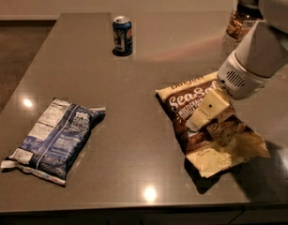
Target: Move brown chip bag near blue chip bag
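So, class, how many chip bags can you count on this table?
2. The brown chip bag lies at the right, under the end effector; the blue chip bag lies flat at the front left. The arm may hide more behind it.

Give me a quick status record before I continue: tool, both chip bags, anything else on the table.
tool: low over the middle of the brown chip bag; contact unclear
brown chip bag: lying flat, right of centre in view, near end crumpled
blue chip bag: lying flat, label side up, near the left front edge
gap between bags: wide stretch of bare table
other items: blue soda can upright at the back; jar at the far right
task state: bags not yet close
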Action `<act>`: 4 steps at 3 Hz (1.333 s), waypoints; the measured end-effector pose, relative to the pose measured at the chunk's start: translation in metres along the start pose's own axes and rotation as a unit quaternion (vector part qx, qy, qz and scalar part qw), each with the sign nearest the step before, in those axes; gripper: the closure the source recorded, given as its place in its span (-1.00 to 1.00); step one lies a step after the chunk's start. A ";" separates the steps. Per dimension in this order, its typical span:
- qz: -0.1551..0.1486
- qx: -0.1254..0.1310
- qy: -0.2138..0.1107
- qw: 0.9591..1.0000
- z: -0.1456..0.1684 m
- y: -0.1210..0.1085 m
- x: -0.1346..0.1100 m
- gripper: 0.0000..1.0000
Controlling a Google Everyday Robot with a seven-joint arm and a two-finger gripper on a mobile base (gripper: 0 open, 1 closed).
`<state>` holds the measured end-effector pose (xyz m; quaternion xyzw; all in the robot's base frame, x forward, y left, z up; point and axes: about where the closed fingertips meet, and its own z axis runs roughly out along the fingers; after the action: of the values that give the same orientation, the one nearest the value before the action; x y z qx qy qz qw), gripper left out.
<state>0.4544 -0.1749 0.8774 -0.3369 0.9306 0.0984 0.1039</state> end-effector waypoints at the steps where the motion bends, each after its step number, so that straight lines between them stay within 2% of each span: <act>1: -0.015 -0.004 -0.013 1.000 -0.006 0.016 -0.023 -0.03; 2: -0.053 -0.004 -0.029 0.998 -0.019 0.036 -0.052 0.59; 3: -0.097 -0.007 -0.044 0.994 -0.034 0.057 -0.082 0.99; 4: -0.146 -0.022 -0.057 0.987 -0.043 0.086 -0.110 1.00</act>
<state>0.4759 -0.0547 0.9566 -0.4651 0.8617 0.1216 0.1621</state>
